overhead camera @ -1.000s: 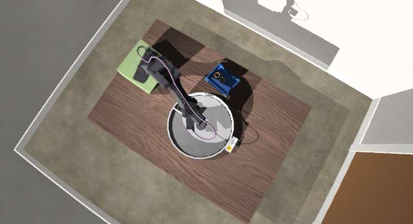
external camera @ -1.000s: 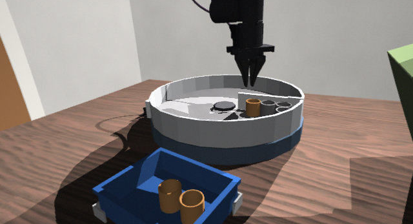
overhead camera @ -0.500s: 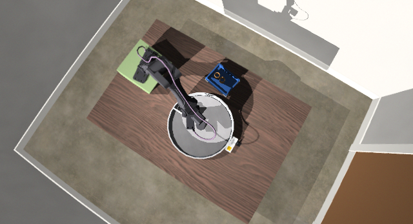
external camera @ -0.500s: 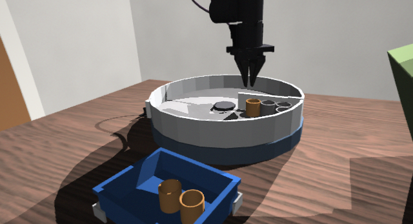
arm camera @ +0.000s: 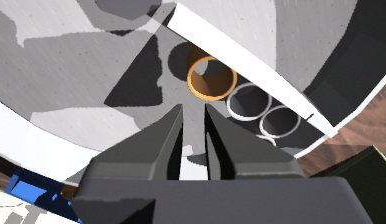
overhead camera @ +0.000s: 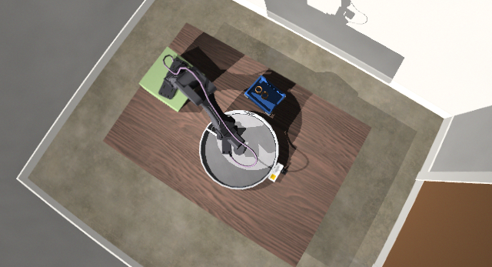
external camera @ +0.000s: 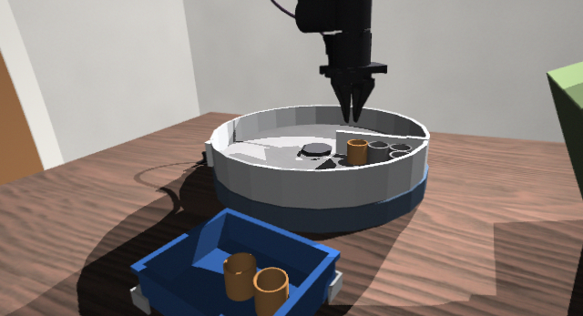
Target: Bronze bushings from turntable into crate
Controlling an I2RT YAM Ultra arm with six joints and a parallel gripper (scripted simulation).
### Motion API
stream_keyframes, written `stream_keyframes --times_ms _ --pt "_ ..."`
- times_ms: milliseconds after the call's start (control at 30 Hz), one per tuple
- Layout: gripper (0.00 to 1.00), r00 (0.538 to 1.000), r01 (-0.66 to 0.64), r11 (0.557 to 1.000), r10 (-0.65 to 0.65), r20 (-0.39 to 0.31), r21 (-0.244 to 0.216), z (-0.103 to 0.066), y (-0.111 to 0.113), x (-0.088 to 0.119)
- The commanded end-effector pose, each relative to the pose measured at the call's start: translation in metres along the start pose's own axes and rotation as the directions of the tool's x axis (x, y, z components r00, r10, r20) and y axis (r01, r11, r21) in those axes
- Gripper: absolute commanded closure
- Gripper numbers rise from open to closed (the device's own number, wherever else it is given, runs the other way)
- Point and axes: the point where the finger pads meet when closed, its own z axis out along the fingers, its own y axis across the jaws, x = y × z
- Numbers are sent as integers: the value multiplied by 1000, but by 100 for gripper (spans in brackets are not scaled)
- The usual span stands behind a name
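Observation:
My gripper (external camera: 351, 120) (arm camera: 193, 112) is nearly closed, with nothing between its fingertips. It points down, above the turntable (overhead camera: 227, 175) (external camera: 319, 188). One bronze bushing (external camera: 357, 155) (arm camera: 214, 91) stands upright on the turntable beside the white divider, just beyond the fingertips in the wrist view. Several steel bushings (external camera: 378, 152) (arm camera: 248, 107) stand in a close group next to it, towards the rim. The blue crate (overhead camera: 257, 104) (external camera: 273, 243) (arm camera: 26, 191) holds two upright bronze bushings, one (external camera: 239, 284) behind the other (external camera: 271, 300). In the top view the arm hides the gripper and the bushings on the turntable.
The turntable has a raised rim and a white divider (external camera: 383, 135) (arm camera: 244, 55), with a dark hub (external camera: 316, 149) at its centre. A white box (overhead camera: 274, 172) with a cable sits at its outer edge. The arm stands on a green block (overhead camera: 157, 80) (external camera: 567, 84).

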Motion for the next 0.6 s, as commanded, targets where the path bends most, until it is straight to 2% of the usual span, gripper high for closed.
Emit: stream_keyframes --times_ms 0,567 --pt "85 999 -3 1000 4 33 -24 -9 12 -12" --pt "85 1000 -5 1000 6 24 -16 -5 9 -12"
